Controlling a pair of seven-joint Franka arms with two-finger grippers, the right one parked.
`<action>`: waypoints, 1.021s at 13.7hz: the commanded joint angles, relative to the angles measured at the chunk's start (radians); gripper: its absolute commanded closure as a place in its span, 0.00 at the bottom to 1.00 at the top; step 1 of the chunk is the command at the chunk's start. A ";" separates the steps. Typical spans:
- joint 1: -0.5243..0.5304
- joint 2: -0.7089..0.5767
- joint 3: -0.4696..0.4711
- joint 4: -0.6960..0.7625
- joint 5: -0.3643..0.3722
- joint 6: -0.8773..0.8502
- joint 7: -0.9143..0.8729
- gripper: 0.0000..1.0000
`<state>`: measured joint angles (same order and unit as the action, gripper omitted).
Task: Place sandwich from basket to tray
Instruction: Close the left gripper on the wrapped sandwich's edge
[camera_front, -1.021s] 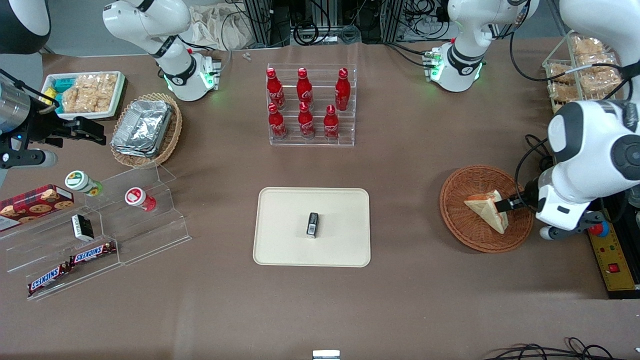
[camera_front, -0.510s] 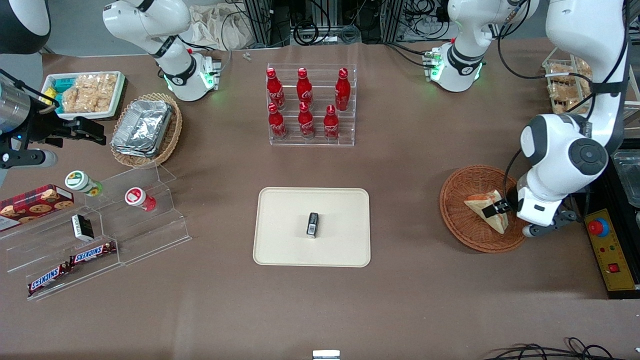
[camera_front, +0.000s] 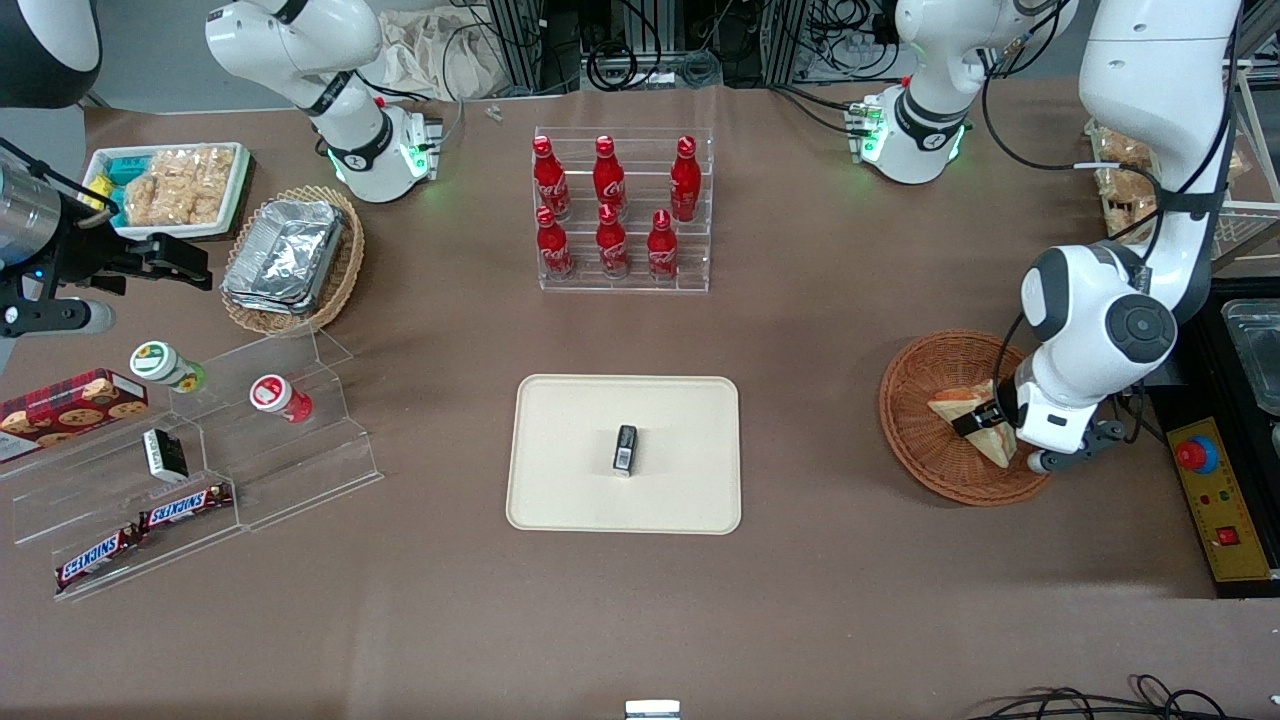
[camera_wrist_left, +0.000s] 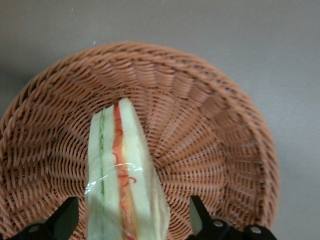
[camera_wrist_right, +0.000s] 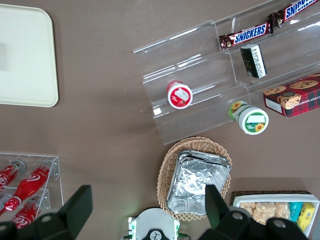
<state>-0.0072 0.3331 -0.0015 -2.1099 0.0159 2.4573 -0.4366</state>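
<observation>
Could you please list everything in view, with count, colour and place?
sandwich: one, pale bread, red and green filling, in the basket
basket: one, reddish-brown wicker, toward the working arm's end
tray: one, cream, table centre
small black item: one, on the tray
bottles: six, red, in a clear rack farther from the camera than the tray
foil containers: silver stack, in a tan basket toward the parked arm's end
Snickers bars: two, on a clear stepped stand
cookie box: one, red, beside the stand
pincer: one, black fingers open, straddling the sandwich
</observation>
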 joint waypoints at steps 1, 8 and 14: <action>0.019 0.007 -0.006 -0.024 0.006 0.029 -0.016 0.00; 0.003 0.030 -0.014 -0.015 -0.007 0.019 -0.131 0.89; 0.000 -0.015 -0.022 0.134 0.004 -0.263 -0.091 1.00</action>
<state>-0.0017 0.3529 -0.0207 -2.0588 0.0110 2.3453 -0.5380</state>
